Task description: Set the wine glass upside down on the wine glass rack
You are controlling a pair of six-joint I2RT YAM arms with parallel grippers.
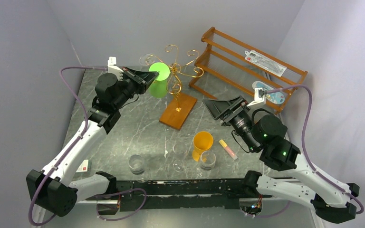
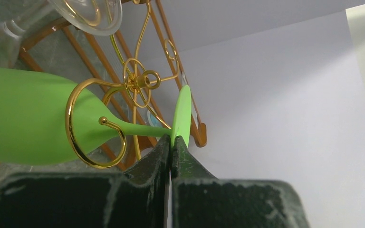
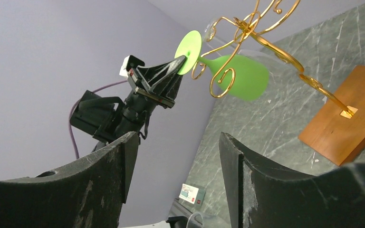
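I had the left gripper (image 2: 171, 142) pinched tight on the foot of the green wine glass (image 2: 24, 118). The glass lay tilted against the wine glass rack (image 2: 140, 80), its stem seemingly still outside the gold curl (image 2: 95, 124). I judged the stem should slide fully in and the foot settle level on the wire before a slow release. The right gripper (image 3: 177, 142) hung spread, well clear of the rack.

The left arm (image 1: 83, 135) and right arm (image 1: 313, 173) share white shells and black joints, each trailing a mauve cable (image 1: 81, 68), with small green lights (image 1: 265, 135) on the right and scuffed black wedge fingers (image 3: 95, 190).
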